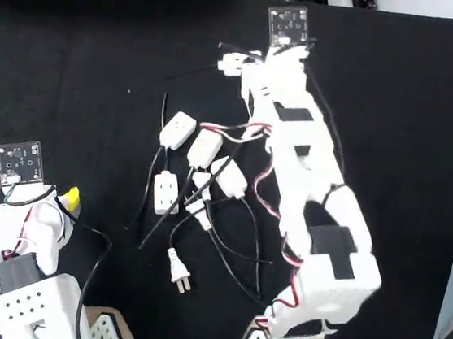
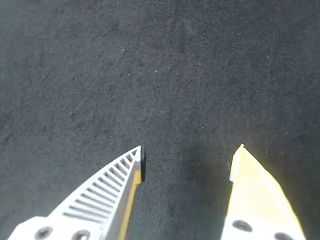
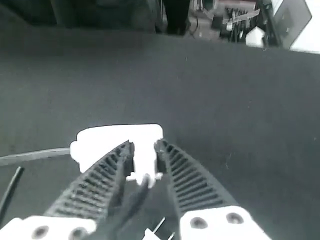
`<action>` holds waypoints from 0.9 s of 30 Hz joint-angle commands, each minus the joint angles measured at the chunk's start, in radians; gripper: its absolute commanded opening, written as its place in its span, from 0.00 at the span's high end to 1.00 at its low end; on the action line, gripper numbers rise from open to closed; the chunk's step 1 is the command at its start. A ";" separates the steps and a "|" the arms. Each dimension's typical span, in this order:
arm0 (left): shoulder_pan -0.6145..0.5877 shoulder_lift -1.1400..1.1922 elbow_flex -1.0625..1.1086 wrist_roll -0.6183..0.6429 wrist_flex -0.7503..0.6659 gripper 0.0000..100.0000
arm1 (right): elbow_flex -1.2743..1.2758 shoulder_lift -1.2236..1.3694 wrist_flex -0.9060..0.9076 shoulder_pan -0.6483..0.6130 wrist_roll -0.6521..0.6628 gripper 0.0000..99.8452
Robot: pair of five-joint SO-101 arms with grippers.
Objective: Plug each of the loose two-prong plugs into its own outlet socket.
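The right claw [image 3: 144, 146] is clenched on a narrow white piece [image 3: 145, 164] that butts against a wider white block [image 3: 117, 139]. It sits out at the far side of the table [image 1: 73, 78], well apart from the other gear. A cord [image 3: 35, 156] trails off the block's side. From where I stand I can't say for sure whether the narrow piece is a plug going into that block or part of the block itself.

The left claw [image 2: 191, 150] is released, jaws wide. It hangs over bare cloth close to its own base, holding nothing.

The other sockets [image 1: 204, 146] lie bunched mid-table with their cords tangled. One loose plug [image 1: 178, 270] lies on the near side of them.

If a plug is being seated out there, I'd say the push has to run dead straight along the prongs. The block looks light and nothing pins it, so any skew would likely shove it across the cloth instead of driving the prongs home. Pressing it down against the table while pushing should help, and the grip belongs on the plug's body, not its cord. The left arm looks too far off to brace anything. Doing the work nearer mid-table would probably go easier.
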 commanded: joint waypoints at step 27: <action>0.038 -0.009 0.008 0.003 0.002 0.71 | -0.140 -0.208 1.045 -0.031 0.186 0.72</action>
